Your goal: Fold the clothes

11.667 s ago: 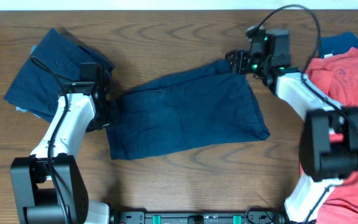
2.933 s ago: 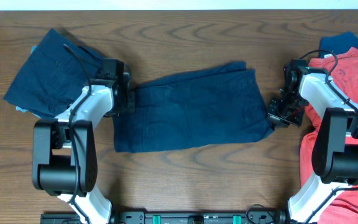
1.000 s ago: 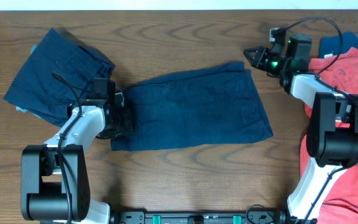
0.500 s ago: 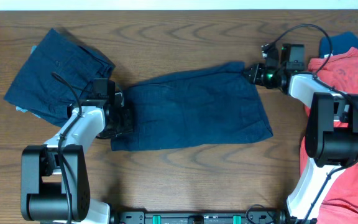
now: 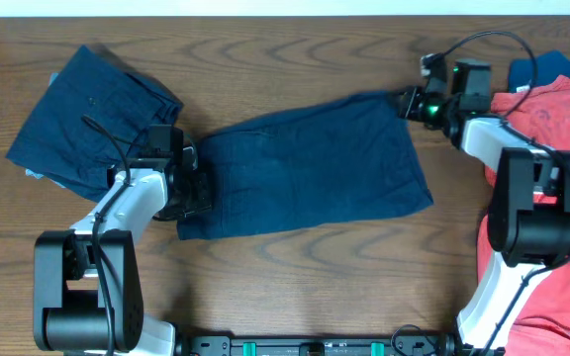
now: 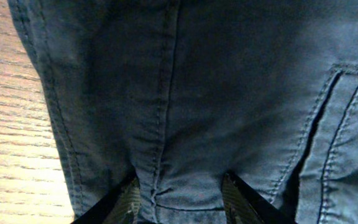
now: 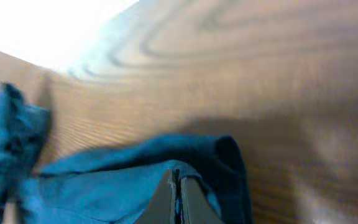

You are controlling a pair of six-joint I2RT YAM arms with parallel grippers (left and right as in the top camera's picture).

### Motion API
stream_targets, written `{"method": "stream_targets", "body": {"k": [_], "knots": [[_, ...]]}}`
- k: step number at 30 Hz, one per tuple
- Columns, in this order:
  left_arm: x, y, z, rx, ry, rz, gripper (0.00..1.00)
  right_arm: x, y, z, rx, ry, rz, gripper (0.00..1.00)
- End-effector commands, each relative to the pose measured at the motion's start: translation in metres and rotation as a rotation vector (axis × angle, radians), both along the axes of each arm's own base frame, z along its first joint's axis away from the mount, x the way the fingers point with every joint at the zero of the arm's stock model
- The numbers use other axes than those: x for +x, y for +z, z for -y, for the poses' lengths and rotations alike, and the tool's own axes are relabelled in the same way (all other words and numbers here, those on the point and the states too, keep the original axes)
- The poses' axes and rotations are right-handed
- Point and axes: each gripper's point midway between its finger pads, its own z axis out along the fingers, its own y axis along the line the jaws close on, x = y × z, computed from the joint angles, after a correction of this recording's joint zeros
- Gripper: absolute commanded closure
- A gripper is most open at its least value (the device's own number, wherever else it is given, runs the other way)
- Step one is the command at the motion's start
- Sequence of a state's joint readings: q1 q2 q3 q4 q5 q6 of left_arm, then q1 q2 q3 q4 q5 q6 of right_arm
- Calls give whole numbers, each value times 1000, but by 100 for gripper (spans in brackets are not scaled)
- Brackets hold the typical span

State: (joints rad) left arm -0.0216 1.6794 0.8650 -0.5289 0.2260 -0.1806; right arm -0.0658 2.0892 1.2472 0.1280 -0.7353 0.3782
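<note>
Dark navy shorts (image 5: 310, 168) lie spread across the middle of the table. My left gripper (image 5: 194, 188) sits on their left end; in the left wrist view its fingers (image 6: 129, 200) stand apart with a seamed bunch of the shorts (image 6: 197, 93) between them. My right gripper (image 5: 409, 102) is at the shorts' far right corner. Seen from the right wrist, that gripper (image 7: 179, 199) is pinched shut on a fold of the blue fabric (image 7: 104, 186), which is raised a little off the wood.
Another navy garment (image 5: 92, 119) lies bunched at the back left. Coral-red shirts (image 5: 552, 208) are piled along the right edge, with a brighter blue piece (image 5: 542, 67) behind them. Bare wooden table (image 5: 295, 54) runs along the back and front.
My right gripper came down on the shorts' far right corner, shut on it, and drew it slightly back and to the right. The left arm has moved lower, its gripper closing a little.
</note>
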Motion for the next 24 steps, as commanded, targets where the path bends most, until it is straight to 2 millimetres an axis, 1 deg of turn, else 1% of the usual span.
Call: {"method": "stream_targets", "body": {"k": [1, 5, 10, 13, 14, 16, 17, 18, 21, 22, 24], "knots": [[-28, -31, -2, 16, -5, -112, 55, 0, 34, 4, 107, 1, 17, 99], [-27, -31, -2, 16, -5, -108, 55, 6, 29, 13, 67, -55, 17, 99], [-27, -31, -2, 16, -5, -108, 55, 18, 13, 28, -55, -187, 7, 99], [-27, -31, -2, 16, -5, -108, 55, 21, 9, 27, -108, -206, 21, 97], [-27, -31, -2, 16, -5, -108, 55, 21, 8, 24, -123, -191, 30, 87], [-27, -31, -2, 16, -5, -108, 55, 17, 6, 17, -140, -145, 40, 61], [-27, -31, -2, 16, -5, -108, 55, 14, 6, 14, -140, -116, 43, 54], [-27, -31, -2, 16, -5, -108, 54, 11, 5, 11, -130, -91, 35, 51], [-25, -30, -2, 15, -6, -105, 54, -2, 9, 13, -94, -58, -9, 52], [-25, -27, -1, 14, -6, -109, 54, -7, 14, 14, -92, -43, -15, 52], [-22, -15, 5, -24, -10, -115, 54, -19, 26, 15, -97, -11, -22, 55]]}}
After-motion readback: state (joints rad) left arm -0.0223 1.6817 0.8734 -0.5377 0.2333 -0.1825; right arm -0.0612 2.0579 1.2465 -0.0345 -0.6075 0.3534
